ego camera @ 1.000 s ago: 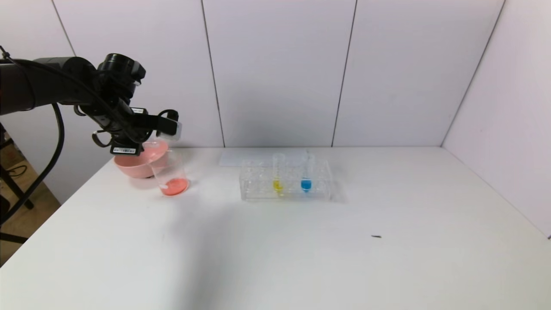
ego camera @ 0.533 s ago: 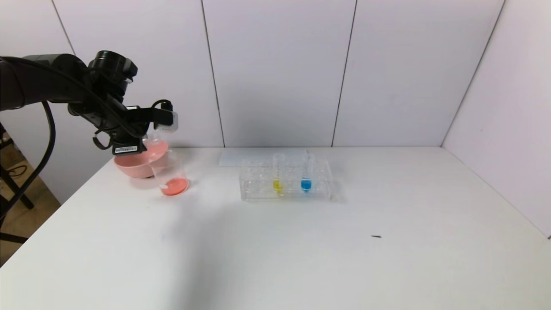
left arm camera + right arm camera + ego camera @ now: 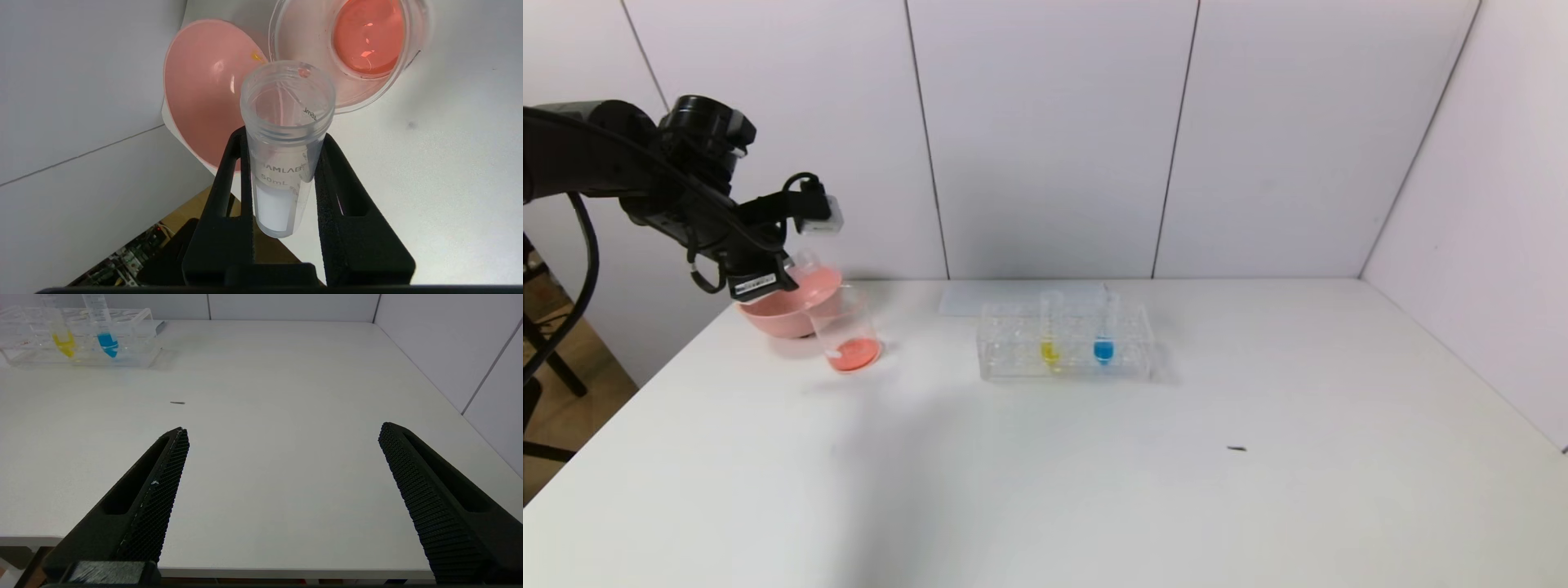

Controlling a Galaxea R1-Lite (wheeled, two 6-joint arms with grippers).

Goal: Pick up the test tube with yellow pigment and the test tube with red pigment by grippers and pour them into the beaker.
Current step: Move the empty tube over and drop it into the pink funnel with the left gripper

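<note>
My left gripper is shut on the test tube with red pigment, a clear tube marked 50mL. It holds only a red drop at its rim. In the head view the tube hangs tilted at the far left, over the pink bowl and just behind the beaker. The beaker has red-orange liquid in its bottom. The test tube with yellow pigment stands upright in the clear rack. My right gripper is open above the table's near right edge, with nothing between its fingers.
A tube with blue liquid stands in the rack to the right of the yellow one. The pink bowl touches the beaker. A small dark speck lies on the white table. Walls close off the back and right.
My left arm has turned the tube, keeping it at about the same place and height. Nothing else moved.
</note>
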